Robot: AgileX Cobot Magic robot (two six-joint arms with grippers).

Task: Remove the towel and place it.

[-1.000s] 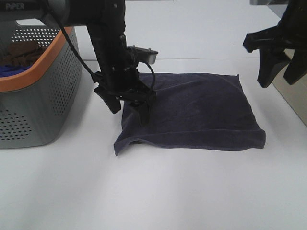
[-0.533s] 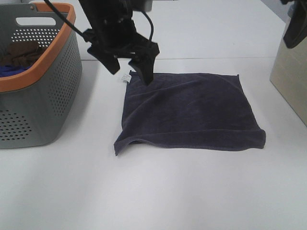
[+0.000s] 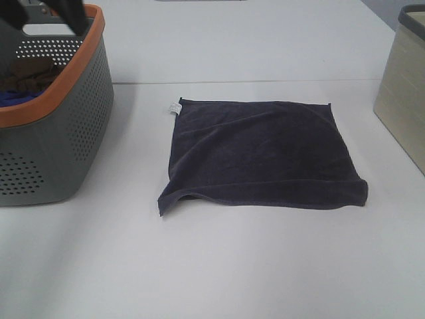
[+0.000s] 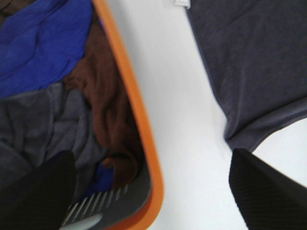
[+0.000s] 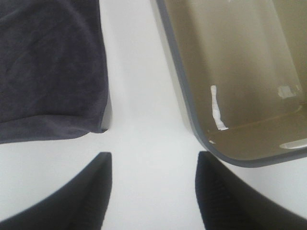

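The dark charcoal-grey towel [image 3: 259, 153] lies flat on the white table, its small white tag [image 3: 174, 107] at the far left corner. Its near left corner is slightly lifted. Neither gripper touches it. My left gripper [image 3: 45, 13] is high at the top left edge, above the basket. In the left wrist view it [image 4: 153, 191] is open and empty, with the towel [image 4: 249, 62] off to one side. My right gripper [image 5: 153, 191] is open and empty, over bare table between the towel's edge [image 5: 48, 62] and the beige bin. It is out of the exterior view.
A grey perforated basket with an orange rim [image 3: 66, 86] stands at the left, holding a blue cloth [image 4: 43, 43], a brown cloth [image 4: 105, 110] and grey fabric. A beige bin [image 3: 402, 93] stands at the right edge and looks empty inside [image 5: 240, 72].
My left gripper has risen from the towel's left edge and moved left to above the basket. The right gripper has left the exterior view. The towel has not moved.
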